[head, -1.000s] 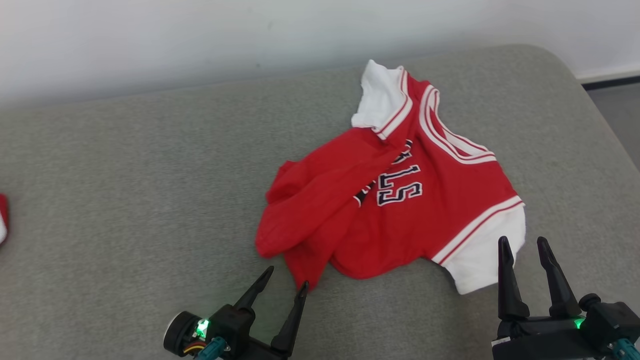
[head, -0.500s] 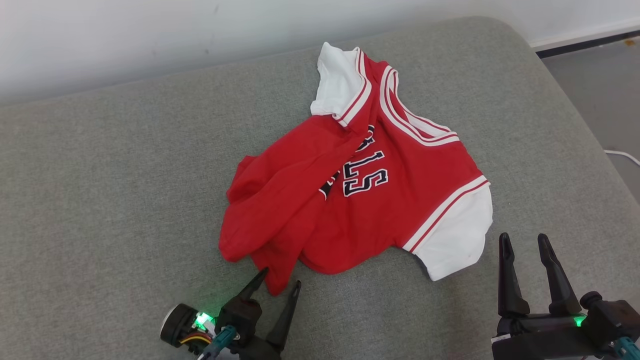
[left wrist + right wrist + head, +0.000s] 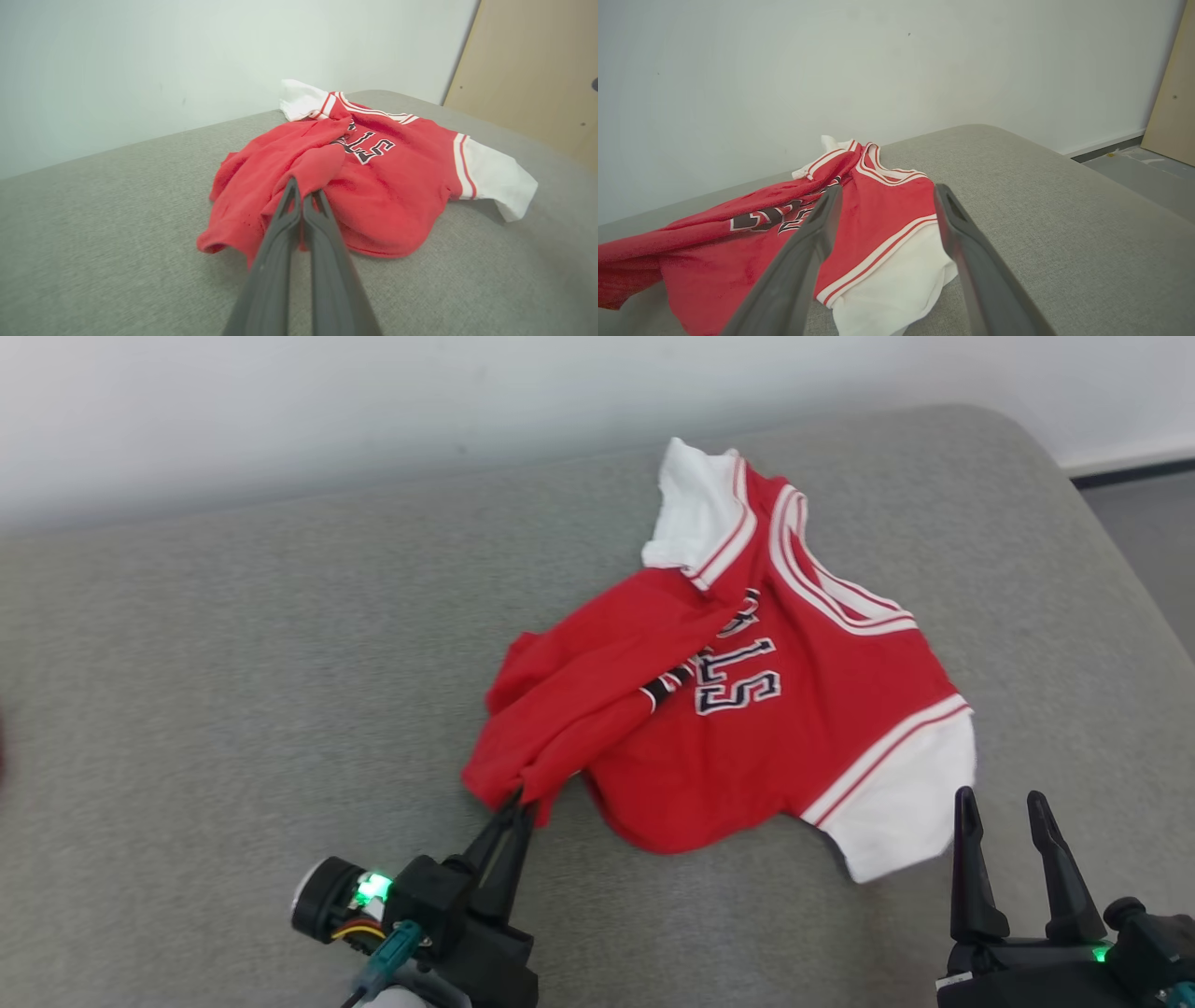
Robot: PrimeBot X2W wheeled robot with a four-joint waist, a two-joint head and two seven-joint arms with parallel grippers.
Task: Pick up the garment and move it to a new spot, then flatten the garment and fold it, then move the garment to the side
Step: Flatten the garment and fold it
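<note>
Grey cloth covers the soft padded surface (image 3: 233, 663) on which everything lies. At the left, the left end effector (image 3: 520, 805) is pinched tight on the near red edge of the garment (image 3: 747, 737). From the head this is seen small, but in the left wrist view the red fold is shown squeezed between the dark fingers (image 3: 275, 242). The garment, red with white sleeves and a number, is spread in the middle and crumpled on its left side. At the right, the right end effector (image 3: 999, 798) is held wide apart with nothing in it, just beside a white sleeve (image 3: 896, 803). A tan board (image 3: 528, 70) is shown in the left wrist view.
</note>
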